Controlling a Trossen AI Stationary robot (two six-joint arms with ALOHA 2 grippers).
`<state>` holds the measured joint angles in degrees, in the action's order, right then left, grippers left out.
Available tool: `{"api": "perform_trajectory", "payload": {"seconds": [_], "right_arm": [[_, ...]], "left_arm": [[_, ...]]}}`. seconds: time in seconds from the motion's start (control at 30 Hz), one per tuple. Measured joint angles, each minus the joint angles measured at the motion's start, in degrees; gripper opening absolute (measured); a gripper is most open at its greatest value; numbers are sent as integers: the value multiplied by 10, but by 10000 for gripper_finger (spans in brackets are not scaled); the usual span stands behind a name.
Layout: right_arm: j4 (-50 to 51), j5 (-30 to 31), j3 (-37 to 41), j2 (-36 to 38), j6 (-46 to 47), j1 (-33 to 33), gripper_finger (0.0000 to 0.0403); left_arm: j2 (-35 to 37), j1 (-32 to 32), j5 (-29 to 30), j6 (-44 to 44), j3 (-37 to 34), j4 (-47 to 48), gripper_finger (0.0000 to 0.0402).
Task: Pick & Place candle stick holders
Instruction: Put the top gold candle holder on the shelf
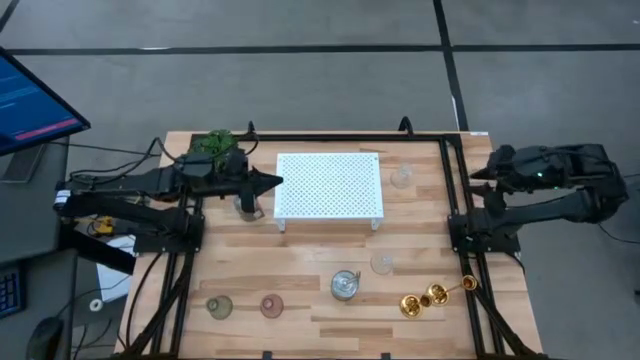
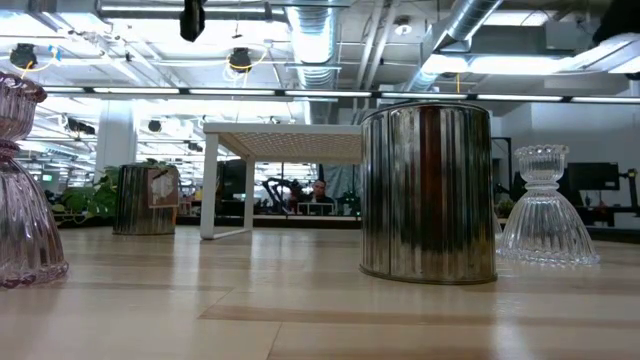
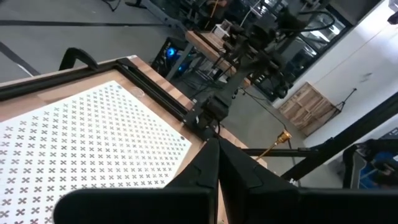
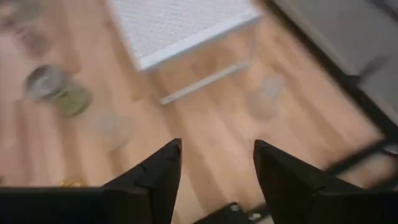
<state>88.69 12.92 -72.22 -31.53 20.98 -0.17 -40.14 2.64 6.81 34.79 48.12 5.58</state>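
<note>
My left gripper (image 1: 272, 181) is shut and empty, held up at the left edge of the white perforated stand (image 1: 329, 187); in its wrist view the closed fingers (image 3: 217, 163) point over the stand's top. One silvery cup (image 1: 247, 205) stands on the table just below it. My right gripper (image 1: 478, 173) is open and empty above the table's right edge (image 4: 214, 158). A second silvery cup (image 1: 345, 285), two clear glass holders (image 1: 402, 178) (image 1: 382, 263), three gold holders (image 1: 435, 296), a greenish one (image 1: 219, 307) and a pinkish one (image 1: 271, 306) stand on the table.
A green leafy plant (image 1: 215, 143) sits at the far left corner behind my left arm. The stand takes up the table's far middle. A black frame runs along the table's edges. Bare wood lies between the stand and the near row of holders.
</note>
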Motion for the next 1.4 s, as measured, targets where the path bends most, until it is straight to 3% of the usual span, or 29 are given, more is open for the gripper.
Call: {"api": "perform_trajectory", "payload": {"seconds": [0.17,0.4,0.53,0.87,1.0,1.3,1.4], "right_arm": [[9,-52,9,-29,13,0,195],[-32,-58,20,-53,15,1,190],[-52,-93,19,-80,6,4,196],[10,-235,-30,-221,-3,27,222],[12,-254,-47,-283,-15,27,230],[14,-404,-57,-247,36,19,214],[13,-415,-61,-213,62,35,199]], "left_arm": [[0,0,-2,-17,0,1,5],[-7,0,-2,-19,0,0,7],[-15,0,0,-20,0,-1,11],[-19,0,0,-20,0,0,47],[-19,0,0,-20,0,0,57],[-19,0,0,-19,0,0,61],[-19,0,0,-19,0,0,61]]}}
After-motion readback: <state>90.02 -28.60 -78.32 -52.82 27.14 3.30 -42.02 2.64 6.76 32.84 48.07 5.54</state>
